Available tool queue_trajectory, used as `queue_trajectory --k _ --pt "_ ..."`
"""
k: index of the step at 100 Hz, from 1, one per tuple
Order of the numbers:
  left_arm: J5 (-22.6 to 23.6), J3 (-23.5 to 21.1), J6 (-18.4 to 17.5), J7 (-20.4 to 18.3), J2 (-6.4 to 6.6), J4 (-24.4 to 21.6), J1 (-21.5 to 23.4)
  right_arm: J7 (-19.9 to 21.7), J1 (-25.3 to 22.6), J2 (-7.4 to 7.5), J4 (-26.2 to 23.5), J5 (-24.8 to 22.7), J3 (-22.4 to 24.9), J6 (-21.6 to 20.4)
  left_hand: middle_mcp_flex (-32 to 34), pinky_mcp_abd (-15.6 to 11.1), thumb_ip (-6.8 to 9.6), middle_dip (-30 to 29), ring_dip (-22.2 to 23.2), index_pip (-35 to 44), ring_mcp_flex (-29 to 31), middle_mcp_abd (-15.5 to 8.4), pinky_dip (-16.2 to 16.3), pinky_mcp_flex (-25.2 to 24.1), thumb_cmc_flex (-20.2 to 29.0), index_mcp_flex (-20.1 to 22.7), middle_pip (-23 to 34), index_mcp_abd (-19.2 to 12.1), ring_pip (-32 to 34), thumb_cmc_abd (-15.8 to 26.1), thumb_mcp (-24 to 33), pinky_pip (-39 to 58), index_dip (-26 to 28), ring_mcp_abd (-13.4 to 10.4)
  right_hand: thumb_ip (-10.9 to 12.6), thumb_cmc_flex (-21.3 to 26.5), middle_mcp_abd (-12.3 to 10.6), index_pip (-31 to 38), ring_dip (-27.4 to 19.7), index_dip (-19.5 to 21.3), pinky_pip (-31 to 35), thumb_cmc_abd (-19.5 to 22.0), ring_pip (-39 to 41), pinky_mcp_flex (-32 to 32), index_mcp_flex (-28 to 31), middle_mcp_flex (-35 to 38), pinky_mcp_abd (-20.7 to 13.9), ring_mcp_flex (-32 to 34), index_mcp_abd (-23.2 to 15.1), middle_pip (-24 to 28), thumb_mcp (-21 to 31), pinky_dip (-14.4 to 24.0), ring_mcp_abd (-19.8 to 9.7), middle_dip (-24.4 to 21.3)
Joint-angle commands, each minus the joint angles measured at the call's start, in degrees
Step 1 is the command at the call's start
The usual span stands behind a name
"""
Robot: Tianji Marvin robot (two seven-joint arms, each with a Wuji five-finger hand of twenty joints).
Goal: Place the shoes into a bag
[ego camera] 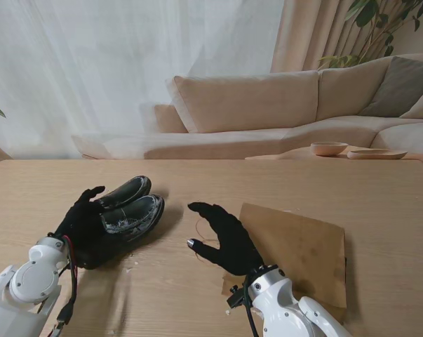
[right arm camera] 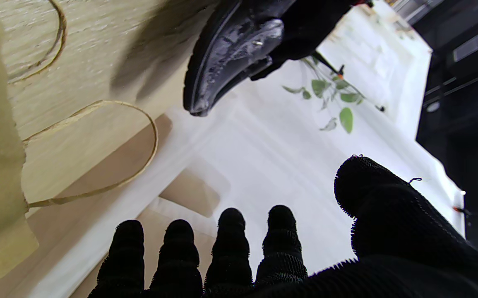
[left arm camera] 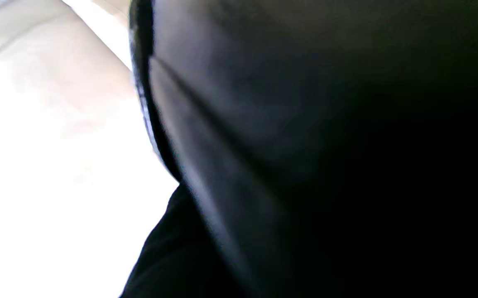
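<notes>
Your pair of black shoes [ego camera: 130,207] is held side by side above the tabletop [ego camera: 197,175], left of centre, toes pointing away to the right. Your left hand [ego camera: 85,228] is wrapped around their heel ends, fingers curled over the uppers; it looks like a grip on both, though the left wrist view is blocked dark and cannot confirm contact. Your right hand [ego camera: 225,239] is spread wide with nothing in it, hovering over the near left edge of the flat brown paper bag [ego camera: 295,256], whose twine handles [right arm camera: 98,145] trail on the wood. The shoes look stiff-soled, glossy and probably slick, moderately heavy as a pair, so pinch them together at the heels. The bag is thin and floppy; lift its mouth by the upper lip.
</notes>
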Motion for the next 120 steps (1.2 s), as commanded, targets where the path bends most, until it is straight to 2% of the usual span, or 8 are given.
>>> queue_trajectory --k 1,18,35,42,59,87,94,120 --pt "-0.86 -0.63 -1.28 -1.03 0.42 -3.50 0.12 1.20 -0.57 -0.12 -1.26 -0.81 0.57 0.80 0.21 -0.83 3.64 0.57 0.99 5.95 0.14 0.24 0.79 0.64 4.52 2.45 1.41 -11.12 -0.06 5.25 1.72 -0.70 1.33 -0.76 -1.07 0.43 -1.66 -0.42 0.47 0.83 0.92 0.86 0.69 -0.01 -0.02 -0.72 -0.09 0.00 -1.17 0.24 -0.51 1.15 -0.71 0.32" --pt "-3.49 -1.24 -3.61 -3.83 0.89 -6.87 2.00 2.97 -0.63 0.48 -3.28 -3.98 2.12 3.16 0.40 -0.64 3.69 0.67 1.82 6.15 0.19 0.65 1.20 0.58 4.54 2.77 2.12 -10.91 0.13 4.94 1.93 -0.47 1.46 -0.45 -0.48 2.95 -1.41 -0.03 0.41 0.70 0.94 0.46 1.34 0.48 0.98 -0.67 -0.01 0.04 -1.02 2.90 0.17 1.05 -0.68 1.60" --pt "-3.79 -1.35 -4.72 -5.95 1.43 -9.01 3.57 8.18 0.63 1.73 -5.15 -9.03 3.95 6.80 0.41 -0.53 3.65 0.68 2.43 6.24 0.19 0.92 1.52 0.50 4.53 2.92 2.59 -10.59 0.17 4.79 2.11 -0.33 1.61 -0.33 4.61 6.30 -0.54 2.48 -0.47 1.57 0.80 -1.83 0.86 0.85 2.24 -1.03 0.13 -0.04 -0.55 5.09 3.31 0.74 -0.63 2.42" --pt "-3.20 -1.33 -5.16 -6.32 1.60 -9.39 3.96 11.12 2.01 2.32 -5.40 -11.21 4.51 8.46 0.44 -0.43 3.65 0.70 2.63 6.28 0.20 0.98 1.63 0.48 4.51 2.96 2.77 -10.56 0.20 4.74 2.22 -0.29 1.71 -0.27 5.00 5.96 -0.07 3.08 -0.60 1.79 0.84 -2.47 0.62 0.97 2.63 -1.13 0.31 -0.28 -0.32 5.06 3.69 0.71 -0.56 2.37" --pt "-0.80 -1.19 -6.69 -6.72 1.99 -9.16 4.13 19.28 7.66 3.70 -4.08 -15.37 4.48 12.38 0.45 -0.29 3.61 0.64 3.05 6.35 0.19 1.08 1.87 0.42 4.50 3.04 3.03 -10.53 0.18 4.63 2.33 -0.25 1.95 -0.17 3.28 3.58 0.71 3.82 -0.99 1.98 0.84 -3.33 -1.06 0.48 1.86 -1.58 0.30 -0.87 0.20 3.02 4.65 0.76 -0.39 1.32" --pt "1.63 -0.54 -8.08 -6.91 2.34 -8.80 3.67 27.84 18.75 4.95 3.05 -16.98 -0.39 14.55 0.42 -0.21 3.57 0.55 3.42 6.39 0.17 1.16 2.11 0.38 4.49 3.15 3.20 -10.46 0.13 4.57 2.47 -0.26 2.19 -0.04 0.75 1.97 1.19 5.67 -0.67 2.39 0.83 -5.24 -2.04 0.36 4.19 -1.40 0.45 -1.08 2.11 2.45 4.61 0.77 0.02 1.07" --pt "1.98 -0.44 -8.43 -6.94 2.40 -8.78 3.60 29.19 21.26 5.14 5.31 -16.69 -1.97 14.44 0.39 -0.24 3.55 0.54 3.48 6.39 0.17 1.11 2.17 0.39 4.44 3.16 3.22 -10.49 0.13 4.58 2.47 -0.25 2.23 -0.11 -1.55 1.44 1.31 8.27 -0.41 2.97 0.74 -6.15 -2.61 0.50 4.93 -1.32 0.54 -0.94 2.39 2.47 5.92 0.64 0.14 1.13" --pt "2.67 -0.19 -9.55 -7.00 2.53 -7.42 2.54 30.26 28.26 5.07 12.85 -13.04 -7.18 13.19 0.40 -0.12 3.53 0.55 3.70 6.46 0.17 1.18 2.32 0.36 4.34 3.22 3.41 -10.58 0.13 4.52 2.57 -0.29 2.37 -0.05 -2.36 2.70 1.34 16.26 -0.12 2.82 0.69 -8.62 -1.00 1.36 12.89 -1.15 0.63 -0.59 0.49 6.66 10.59 0.22 0.28 3.09"
